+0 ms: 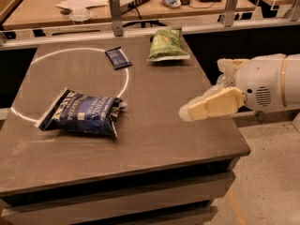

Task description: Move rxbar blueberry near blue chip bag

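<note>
The rxbar blueberry, a small flat dark navy wrapper, lies at the back of the table on the white ring. The blue chip bag, large and crinkled with white lettering, lies at the front left. My gripper with cream fingers reaches in from the right over the table's right side, well to the right of both and holding nothing.
A green chip bag lies at the back right of the dark table. A white ring is marked on the table. A metal rail with posts and a cluttered desk stand behind it.
</note>
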